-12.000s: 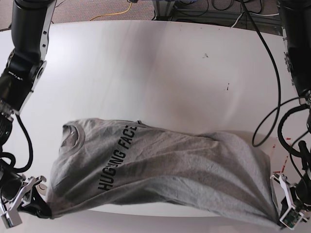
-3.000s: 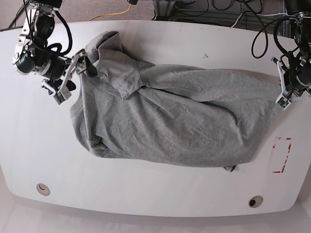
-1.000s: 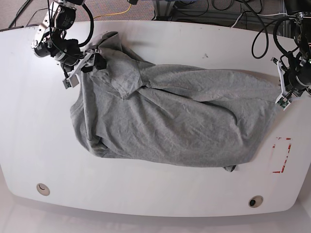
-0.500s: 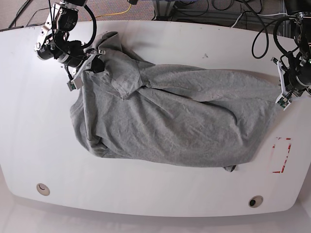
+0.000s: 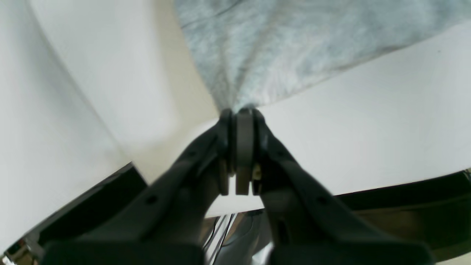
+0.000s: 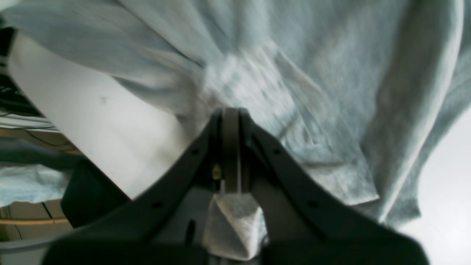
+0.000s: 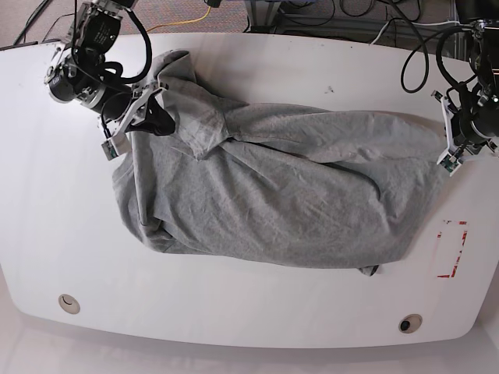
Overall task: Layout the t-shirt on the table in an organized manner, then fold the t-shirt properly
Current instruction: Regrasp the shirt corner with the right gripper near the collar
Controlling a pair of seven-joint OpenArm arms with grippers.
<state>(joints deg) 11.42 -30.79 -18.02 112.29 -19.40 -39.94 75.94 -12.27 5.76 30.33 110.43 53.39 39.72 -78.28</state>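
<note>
In the left wrist view the left pincer [image 5: 241, 114] is pressed together on a pointed corner of the t-shirt [image 5: 279, 44], the grey cloth fanning away from the tips over the white worktop [image 5: 368, 121], whose curved edge runs just behind the jaws. In the right wrist view the right pincer [image 6: 230, 112] is shut and empty above the t-shirt [image 6: 331, 73], with bare worktop [image 6: 92, 121] to one side. In the base view the t-shirt [image 7: 273, 195] lies wrinkled across the middle of the worktop [image 7: 249, 312], the right pincer [image 7: 156, 109] at its far left shoulder area and the left pincer [image 7: 446, 160] at its right edge; wide bare surface lies in front, around a red outline mark [image 7: 452, 249] and two round holes [image 7: 69, 302].
</note>
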